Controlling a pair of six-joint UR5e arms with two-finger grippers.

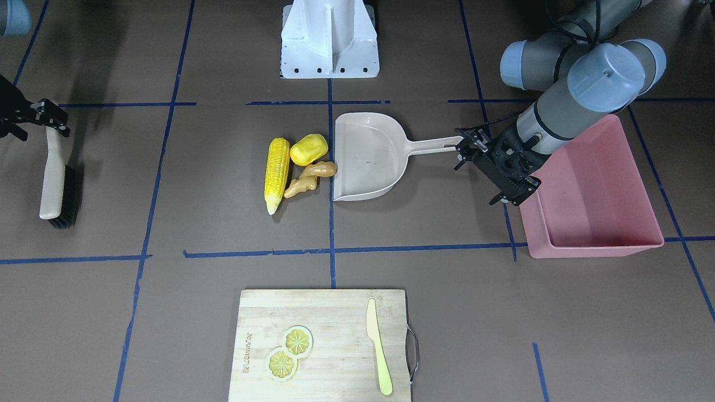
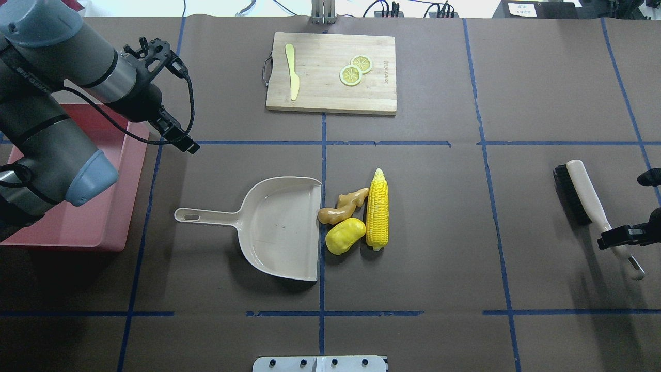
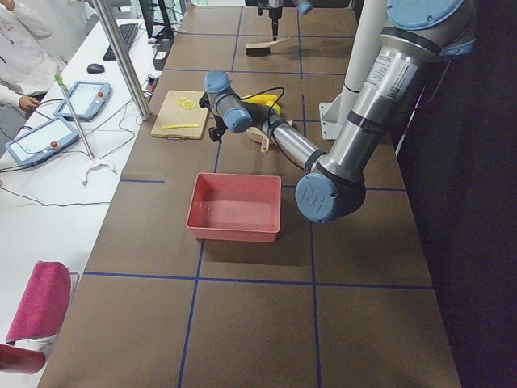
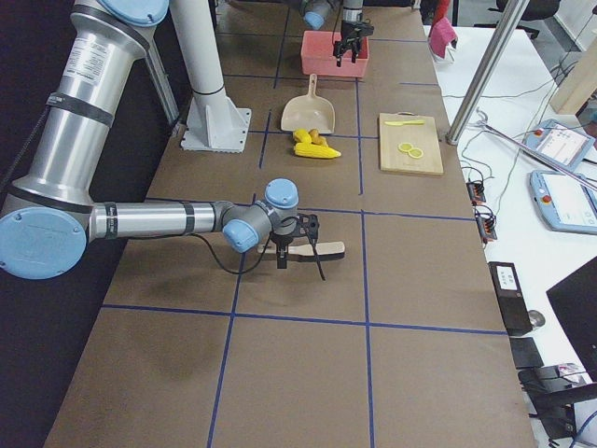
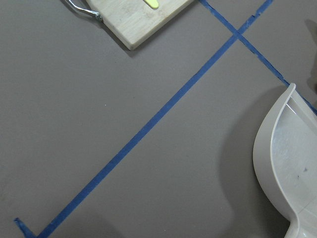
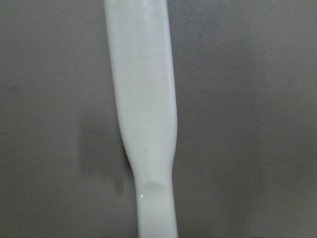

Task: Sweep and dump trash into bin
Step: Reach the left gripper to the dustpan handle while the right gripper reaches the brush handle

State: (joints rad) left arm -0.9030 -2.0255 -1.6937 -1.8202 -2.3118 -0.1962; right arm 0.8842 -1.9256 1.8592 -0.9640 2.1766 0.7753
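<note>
The trash lies in the middle of the table: a corn cob, a stubby yellow lump and a tan ginger root, right beside the mouth of a beige dustpan. The pink bin stands at the left, partly under my left arm. My left gripper hovers open and empty above the table near the dustpan's handle end. My right gripper is low over the white handle of a black-bristled brush that lies on the table. Its jaws look open on either side of the handle.
A wooden cutting board at the far side holds two lemon slices and a pale yellow knife. The white robot base stands at the near edge. Blue tape lines cross the brown table.
</note>
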